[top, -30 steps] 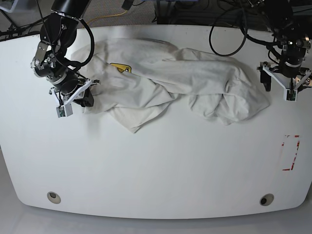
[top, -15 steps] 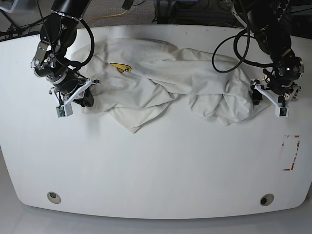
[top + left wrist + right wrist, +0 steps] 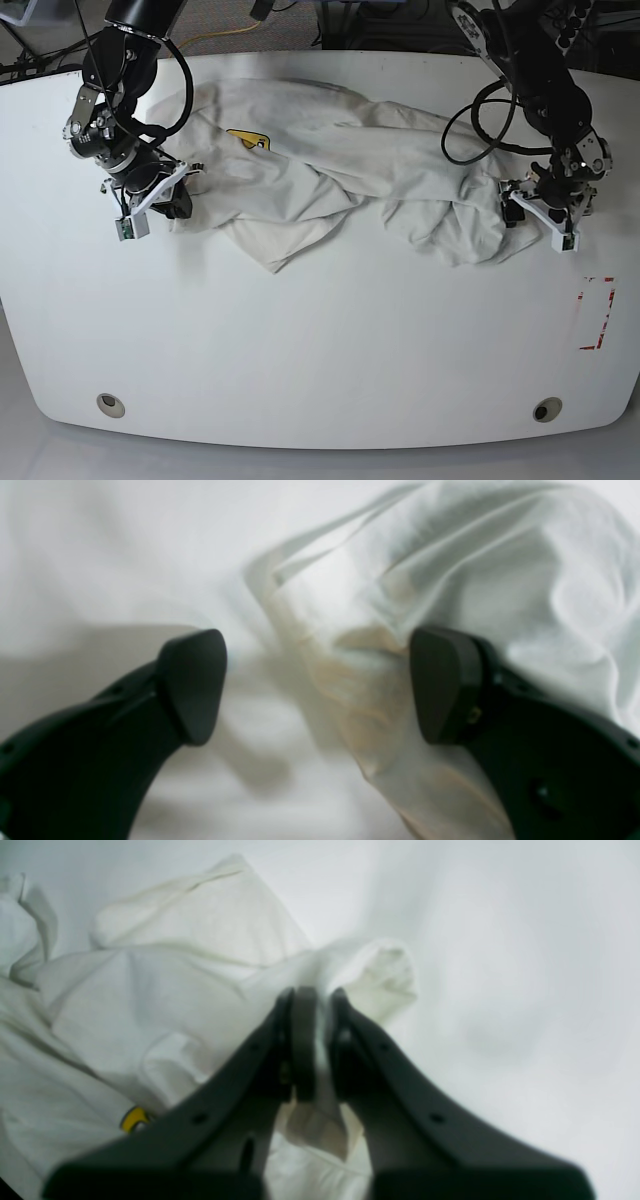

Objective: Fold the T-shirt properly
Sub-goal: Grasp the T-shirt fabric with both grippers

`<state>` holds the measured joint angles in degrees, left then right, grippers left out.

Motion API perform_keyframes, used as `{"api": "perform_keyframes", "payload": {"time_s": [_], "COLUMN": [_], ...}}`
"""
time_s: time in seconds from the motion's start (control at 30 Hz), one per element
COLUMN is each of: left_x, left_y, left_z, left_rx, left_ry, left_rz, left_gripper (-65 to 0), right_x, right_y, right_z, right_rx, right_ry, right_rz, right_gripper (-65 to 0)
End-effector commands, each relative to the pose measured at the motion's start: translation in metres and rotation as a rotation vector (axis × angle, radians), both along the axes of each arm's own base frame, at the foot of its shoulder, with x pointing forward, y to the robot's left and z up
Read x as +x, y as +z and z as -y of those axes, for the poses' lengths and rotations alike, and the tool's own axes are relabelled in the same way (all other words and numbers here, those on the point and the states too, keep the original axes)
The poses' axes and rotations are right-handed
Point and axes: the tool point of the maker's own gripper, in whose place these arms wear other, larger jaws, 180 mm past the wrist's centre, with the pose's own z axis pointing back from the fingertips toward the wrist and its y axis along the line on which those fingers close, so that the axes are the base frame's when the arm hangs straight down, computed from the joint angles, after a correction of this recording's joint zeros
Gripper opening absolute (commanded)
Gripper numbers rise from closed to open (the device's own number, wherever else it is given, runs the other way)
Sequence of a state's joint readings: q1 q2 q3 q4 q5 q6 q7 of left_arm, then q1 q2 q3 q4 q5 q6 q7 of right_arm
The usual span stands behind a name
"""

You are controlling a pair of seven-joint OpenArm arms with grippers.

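Note:
The off-white T-shirt (image 3: 330, 160) lies crumpled across the back of the table, a bit of its yellow graphic (image 3: 247, 139) showing near the left. My right gripper (image 3: 180, 202) is at the shirt's left edge. In the right wrist view this gripper (image 3: 315, 1002) is shut on a pinched fold of the T-shirt (image 3: 175, 975), with the yellow print (image 3: 134, 1118) beside it. At the shirt's right end my left gripper (image 3: 535, 212) is low over the table. In the left wrist view that gripper (image 3: 317, 680) is open, its jaws straddling a raised fold of the T-shirt (image 3: 450, 555).
The white table (image 3: 320, 330) has a red tape mark (image 3: 597, 313) at the right and two round holes (image 3: 111, 404) (image 3: 546, 409) near the front edge. Black cables (image 3: 470, 90) loop behind the shirt by the left arm.
My left arm has come down and inward from the table's right side to the shirt's right end, and the cloth there has bunched leftward. The right arm has stayed put.

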<state>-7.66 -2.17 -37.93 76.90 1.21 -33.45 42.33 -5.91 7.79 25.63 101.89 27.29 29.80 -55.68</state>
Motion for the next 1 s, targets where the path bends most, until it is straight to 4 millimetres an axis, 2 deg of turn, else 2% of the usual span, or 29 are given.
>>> {"api": "perform_keyframes", "payload": {"time_s": [0.0, 0.07, 0.17, 0.23, 0.27, 0.4, 0.47, 0.57, 0.73, 0.87, 0.97], "left_x": [-0.003, -0.003, 0.001, 0.002, 0.002, 0.002, 0.006, 0.000, -0.001, -0.006, -0.009], "left_y": [-0.003, -0.004, -0.003, -0.004, -0.004, -0.003, 0.013, 0.029, 0.071, 0.104, 0.140], "left_z": [0.002, 0.001, 0.007, 0.011, 0.013, 0.014, 0.009, 0.004, -0.004, -0.008, -0.011], "left_rx": [-0.001, 0.000, 0.003, 0.005, 0.006, 0.010, 0.043, 0.098, 0.200, 0.279, 0.358], "left_ry": [-0.008, -0.008, -0.028, -0.042, -0.048, -0.054, -0.050, -0.053, -0.055, -0.052, -0.037], "left_rz": [-0.031, -0.033, -0.031, -0.035, -0.036, -0.034, 0.005, 0.039, 0.130, 0.170, 0.199], "left_gripper": [-14.9, -23.9, -48.9, -61.1, -64.7, -64.7, -64.9, -64.9, -64.9, -64.9, -64.9], "right_x": [0.008, 0.008, 0.007, 0.007, 0.007, 0.007, 0.008, 0.008, 0.015, 0.023, 0.042], "right_y": [0.014, 0.013, 0.013, 0.013, 0.013, 0.013, 0.014, 0.015, 0.024, 0.033, 0.050], "right_z": [0.002, 0.002, 0.003, 0.003, 0.003, 0.003, 0.002, 0.004, 0.008, 0.019, 0.025], "right_rx": [0.002, 0.001, -0.002, -0.002, -0.002, -0.002, 0.001, -0.003, -0.006, -0.051, -0.095], "right_ry": [0.000, -0.001, -0.001, -0.001, -0.001, -0.001, 0.000, -0.004, -0.018, -0.035, -0.042], "right_rz": [0.055, 0.052, 0.051, 0.051, 0.051, 0.051, 0.054, 0.057, 0.116, 0.164, 0.218], "right_gripper": [-65.0, -65.0, -65.0, -65.0, -65.0, -65.0, -65.0, -65.0, -65.0, -65.0, -65.0]}}
